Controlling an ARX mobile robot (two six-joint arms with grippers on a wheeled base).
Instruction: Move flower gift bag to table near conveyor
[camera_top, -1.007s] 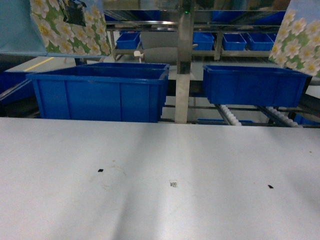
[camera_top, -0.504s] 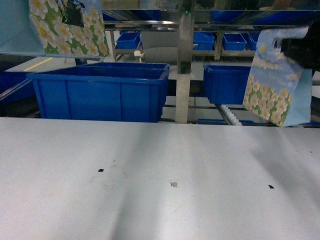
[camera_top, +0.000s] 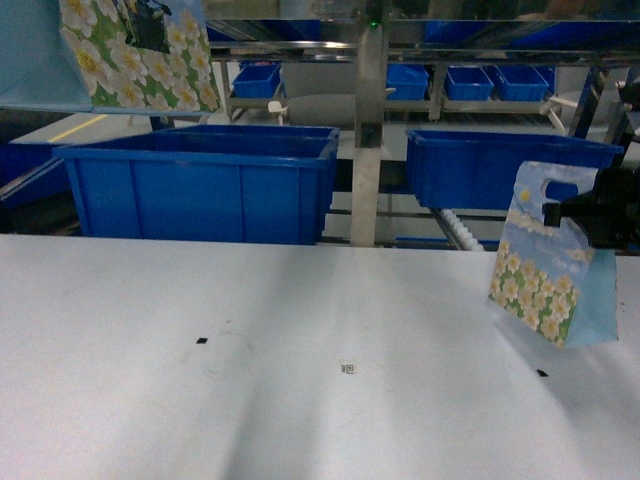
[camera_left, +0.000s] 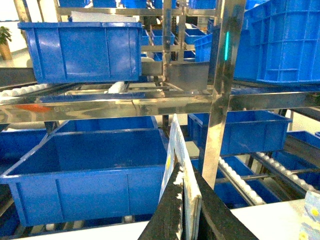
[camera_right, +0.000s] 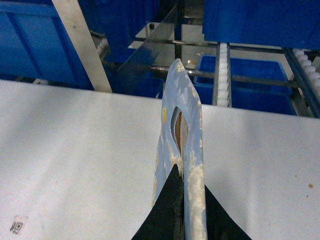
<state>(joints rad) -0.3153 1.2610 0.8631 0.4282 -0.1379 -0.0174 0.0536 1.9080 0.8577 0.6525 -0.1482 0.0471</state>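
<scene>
My right gripper (camera_top: 600, 212) has its jaws pinched shut on the top edge of a flower gift bag (camera_top: 545, 268), by the cut-out handle, and the bag hangs tilted over the right side of the worktop (camera_top: 300, 400). Its lower corner looks near the surface, but I cannot tell whether it touches. In my right wrist view the bag runs edge-on away from the jaws, above the white top. My left gripper (camera_left: 182, 212) is also clamped, on a second flower gift bag (camera_top: 135, 50), held high at the upper left, in front of the conveyor (camera_left: 150, 102) and its blue bins (camera_top: 200, 185). I judge this the placing step for the right-hand bag: it is over the worktop beside the roller lanes. The next move calls for lowering until its base rests flat, levelling the tilt so it stands, then parting the jaws and lifting clear.
</scene>
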